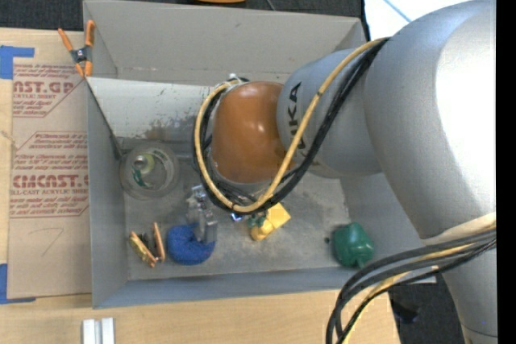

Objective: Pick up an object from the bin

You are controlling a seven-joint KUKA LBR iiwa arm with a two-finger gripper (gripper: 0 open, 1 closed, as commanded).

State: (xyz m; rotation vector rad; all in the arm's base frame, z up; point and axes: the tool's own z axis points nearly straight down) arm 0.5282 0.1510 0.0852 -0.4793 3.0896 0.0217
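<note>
Currently the gripper [203, 226] hangs low in the grey bin [242, 36], over the blue rounded object [187, 247] that lies on the floor near the front wall, left of centre. We treat this object as the likely pick, since it sits directly under the tool. The gripper's lower end meets the object's upper right edge in the view, but we cannot confirm contact. We also cannot tell whether the gripper is spread or closed: the orange wrist cover [246, 133] and the looped cables [203, 165] mask most of the mechanism from above. Nothing is seen clamped in it.

The wrist is tilted, with the gripper reaching toward the front left.

Neighbouring items:
- Wooden clothespins [147, 247] lie just beside the blue object on its left, the closest item and the likeliest to be nudged.
- A yellow block-like piece [271, 221] lies to the right, near the cover's lower rim.
- A green rounded object [352, 246] rests well apart, toward the front right.
- A clear round container [148, 172] stands at the foot of the left slope.

We judge the lift not yet done — the blue object rests on the floor.
</note>
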